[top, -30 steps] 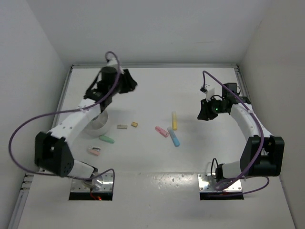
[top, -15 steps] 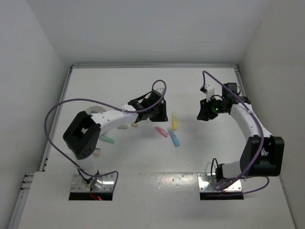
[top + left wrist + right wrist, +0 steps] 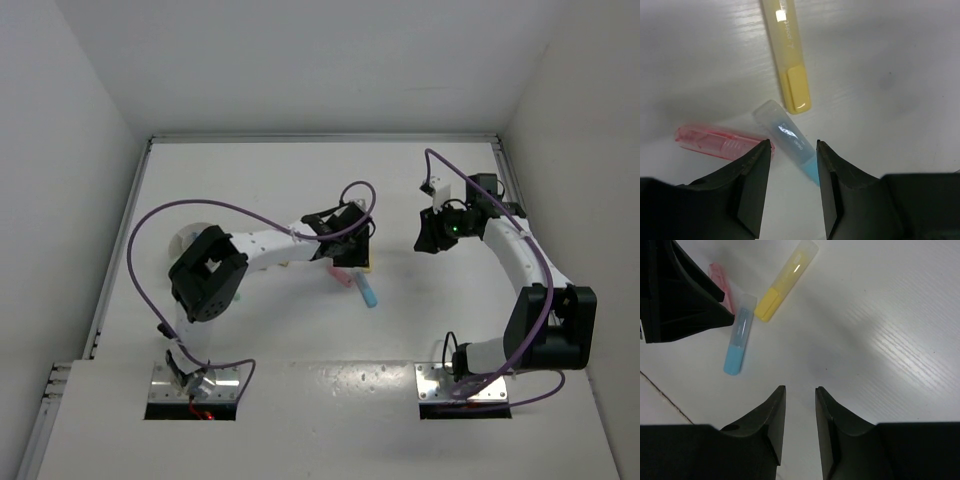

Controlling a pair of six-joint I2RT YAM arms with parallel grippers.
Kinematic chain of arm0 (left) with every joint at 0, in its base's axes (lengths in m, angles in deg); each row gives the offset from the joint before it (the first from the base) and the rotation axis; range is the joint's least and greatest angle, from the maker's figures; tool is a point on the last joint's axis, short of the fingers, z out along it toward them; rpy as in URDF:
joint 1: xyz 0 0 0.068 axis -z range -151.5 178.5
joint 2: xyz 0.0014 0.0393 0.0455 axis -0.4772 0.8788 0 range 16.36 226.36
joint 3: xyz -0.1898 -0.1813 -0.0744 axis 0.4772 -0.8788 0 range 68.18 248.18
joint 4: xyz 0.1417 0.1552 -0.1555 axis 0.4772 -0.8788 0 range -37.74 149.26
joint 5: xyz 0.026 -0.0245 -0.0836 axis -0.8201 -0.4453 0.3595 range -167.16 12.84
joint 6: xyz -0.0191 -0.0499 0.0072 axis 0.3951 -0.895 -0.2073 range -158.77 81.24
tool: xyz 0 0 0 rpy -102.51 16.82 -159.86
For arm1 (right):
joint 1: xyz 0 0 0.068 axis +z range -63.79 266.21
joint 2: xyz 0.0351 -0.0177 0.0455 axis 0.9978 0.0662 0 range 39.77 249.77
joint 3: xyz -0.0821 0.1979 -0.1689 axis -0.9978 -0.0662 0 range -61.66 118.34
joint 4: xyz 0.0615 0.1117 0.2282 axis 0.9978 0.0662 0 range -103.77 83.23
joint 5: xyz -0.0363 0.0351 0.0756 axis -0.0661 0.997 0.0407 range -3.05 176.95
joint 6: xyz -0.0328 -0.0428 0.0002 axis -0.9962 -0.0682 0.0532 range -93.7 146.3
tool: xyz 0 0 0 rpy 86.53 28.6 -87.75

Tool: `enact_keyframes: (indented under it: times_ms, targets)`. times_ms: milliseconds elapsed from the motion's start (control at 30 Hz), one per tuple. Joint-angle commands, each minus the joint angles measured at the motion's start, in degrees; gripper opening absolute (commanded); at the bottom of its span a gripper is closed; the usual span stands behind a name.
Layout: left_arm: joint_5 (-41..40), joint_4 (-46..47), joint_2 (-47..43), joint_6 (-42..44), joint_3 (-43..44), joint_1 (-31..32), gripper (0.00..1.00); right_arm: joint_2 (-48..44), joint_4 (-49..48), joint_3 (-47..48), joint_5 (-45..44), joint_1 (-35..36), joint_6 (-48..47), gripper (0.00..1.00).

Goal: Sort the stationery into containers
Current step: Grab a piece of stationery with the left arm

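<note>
My left gripper (image 3: 352,258) reaches across to the markers in the middle of the table. It hangs open just above them (image 3: 793,145) and holds nothing. A clear blue-tipped pen (image 3: 787,137) lies slanted below the gap between its fingers. The pink marker (image 3: 715,142) lies to the left, the yellow marker (image 3: 787,55) beyond. The blue end of the pen (image 3: 368,294) sticks out from under the gripper. My right gripper (image 3: 430,238) hovers to the right of the group, jaws a little apart and empty (image 3: 800,389). From there I see the yellow marker (image 3: 785,282) and the pen (image 3: 737,342).
The white bowl (image 3: 184,240) shows partly behind the left arm's elbow at the left. The left arm lies across the table's middle left and hides what is under it. White walls enclose the table on three sides.
The left arm has swung from over the bowl at the left across to the markers in the middle and lowered over them. The right arm has stayed where it was.
</note>
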Motion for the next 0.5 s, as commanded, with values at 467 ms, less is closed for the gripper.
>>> enact_keyframes:
  times_ms: [467]
  targets:
    - [-11.2,-13.7,5.5,-10.6,11.3,5.6,0.47,-1.0,-0.6,2.1,0.7,-0.4,-0.6,0.31]
